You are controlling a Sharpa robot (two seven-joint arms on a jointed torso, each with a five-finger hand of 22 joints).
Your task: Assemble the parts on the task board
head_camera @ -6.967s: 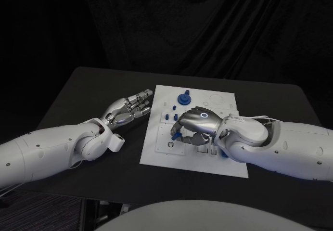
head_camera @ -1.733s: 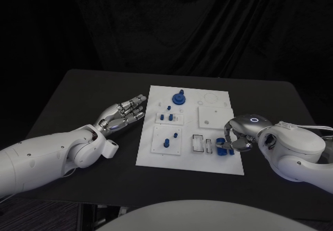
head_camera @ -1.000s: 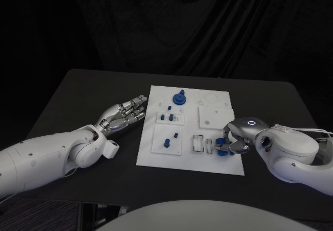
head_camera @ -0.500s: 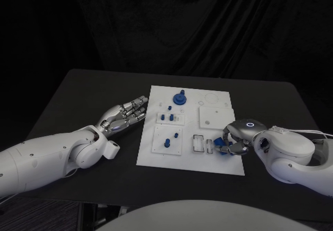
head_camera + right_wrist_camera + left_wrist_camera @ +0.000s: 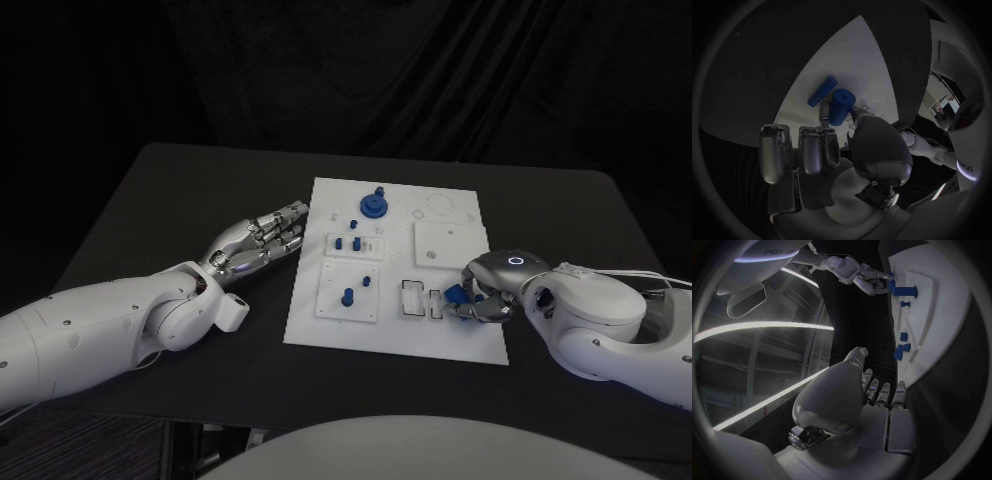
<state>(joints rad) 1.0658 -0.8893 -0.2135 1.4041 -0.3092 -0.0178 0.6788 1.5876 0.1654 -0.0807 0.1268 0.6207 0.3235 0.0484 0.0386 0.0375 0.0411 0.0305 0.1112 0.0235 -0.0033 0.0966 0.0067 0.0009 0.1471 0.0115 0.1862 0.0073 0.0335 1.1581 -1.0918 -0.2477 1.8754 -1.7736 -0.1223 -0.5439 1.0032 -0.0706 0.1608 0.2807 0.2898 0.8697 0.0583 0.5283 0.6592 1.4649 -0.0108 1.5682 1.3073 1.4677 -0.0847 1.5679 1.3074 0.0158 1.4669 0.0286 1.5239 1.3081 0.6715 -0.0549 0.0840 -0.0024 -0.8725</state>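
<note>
Board (image 5: 456,243): white rectangular plate at mid tabletop (image 5: 159,190), with raised square panels and small blue parts. Blue knob (image 5: 374,206) stands near the board's far edge; short blue pegs (image 5: 346,243) sit in the panels on the board's left half. At the board's near right corner, the right hand (image 5: 488,296) pinches a blue cylinder (image 5: 840,106) between thumb and fingertip; another blue cylinder (image 5: 822,91) lies on the board just beside it. Left hand (image 5: 260,237) rests beside the board's left edge, fingers extended and apart, holding nothing.
</note>
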